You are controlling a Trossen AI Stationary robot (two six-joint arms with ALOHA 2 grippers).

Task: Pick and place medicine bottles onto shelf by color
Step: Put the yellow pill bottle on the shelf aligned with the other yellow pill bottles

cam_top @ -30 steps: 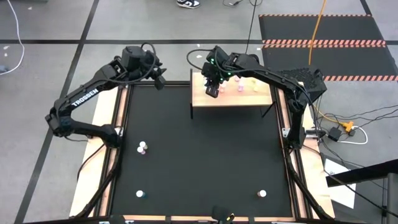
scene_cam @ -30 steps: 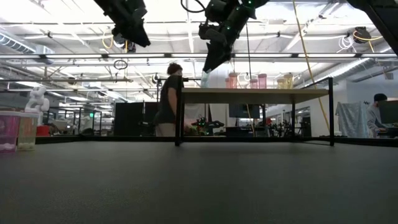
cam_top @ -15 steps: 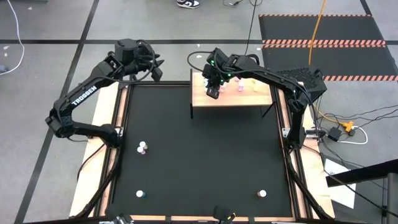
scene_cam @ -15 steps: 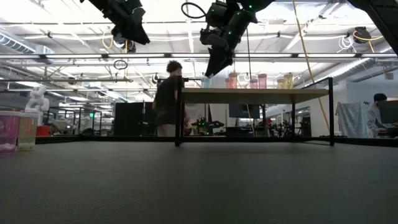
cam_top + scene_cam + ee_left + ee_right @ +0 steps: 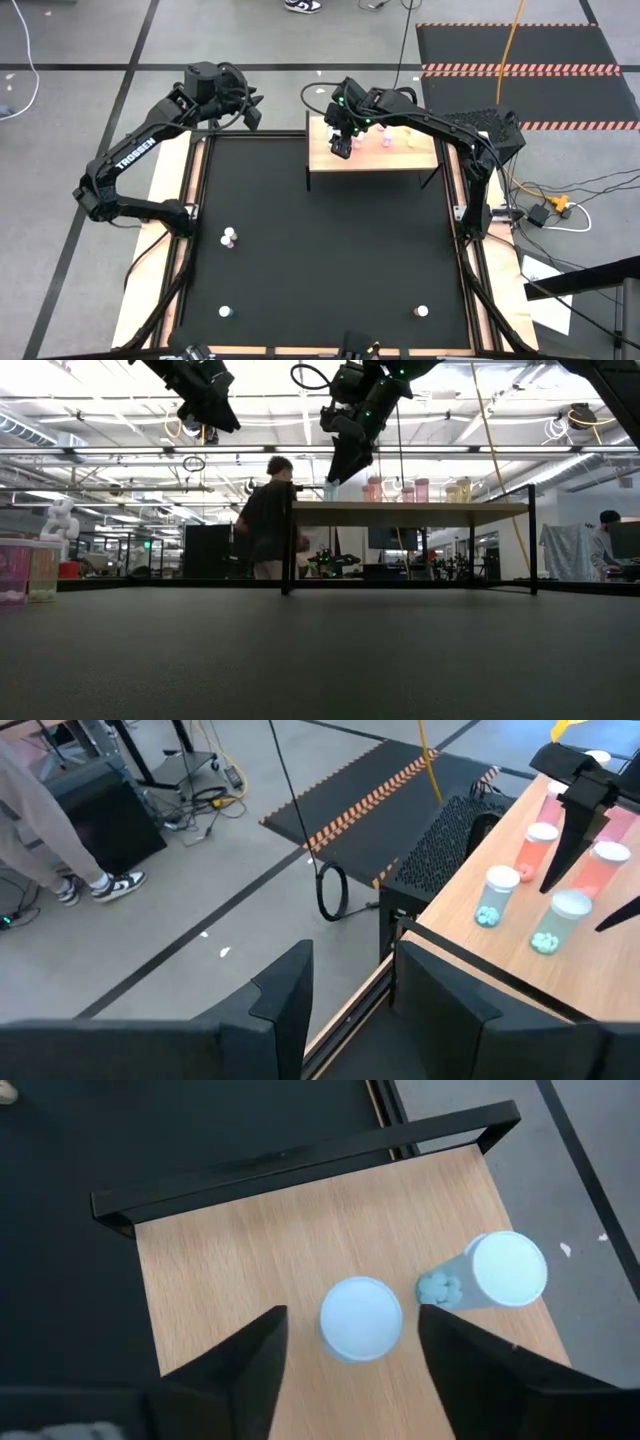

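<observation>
Since a second ago, the right tool (image 5: 345, 1342) has lowered slightly, fingers apart, above a blue bottle (image 5: 361, 1318) standing on the shelf (image 5: 250, 1260) beside another. Best to rise straight, avoiding the neighbour (image 5: 497, 1270). Left tool (image 5: 345, 990) hangs open, off the tabletop's far-left corner.

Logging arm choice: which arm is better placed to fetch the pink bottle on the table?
Probably left. The pink bottle stands on that side; the right hand hangs open over the shelf.
</observation>
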